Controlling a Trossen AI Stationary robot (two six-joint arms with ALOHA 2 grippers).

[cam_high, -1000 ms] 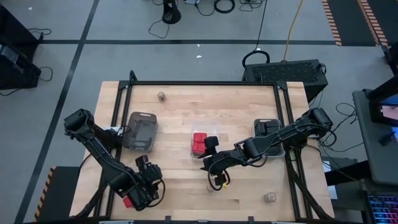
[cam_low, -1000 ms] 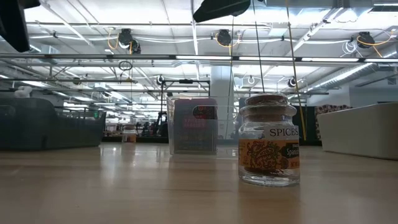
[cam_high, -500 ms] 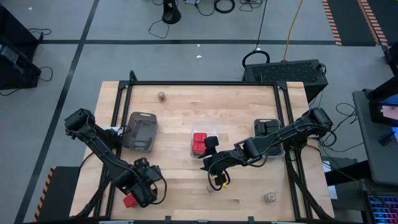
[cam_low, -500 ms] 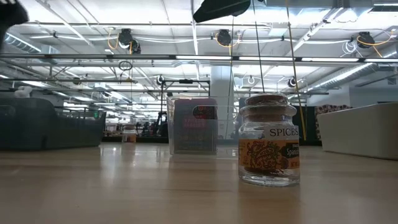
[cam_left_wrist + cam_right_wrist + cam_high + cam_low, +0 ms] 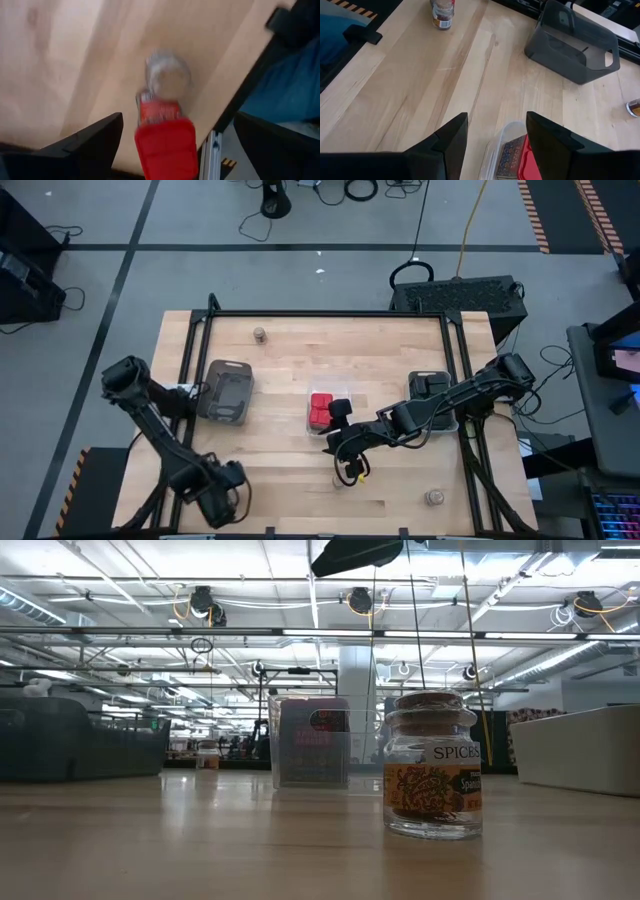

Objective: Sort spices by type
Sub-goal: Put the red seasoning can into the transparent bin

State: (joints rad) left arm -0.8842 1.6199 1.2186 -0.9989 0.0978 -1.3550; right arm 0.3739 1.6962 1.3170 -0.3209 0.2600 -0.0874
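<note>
While the left gripper (image 5: 222, 502) hangs over the wooden table's (image 5: 290, 360) near-left corner with its fingers spread and nothing between them, a bright red spice box (image 5: 166, 147) stands not yet grasped beside a small round cork-lidded jar (image 5: 168, 77). Over the table's middle, the right gripper (image 5: 340, 448) hovers with parted fingers, grasping nothing, beside a clear tray (image 5: 342, 393) of red boxes (image 5: 320, 411).
</note>
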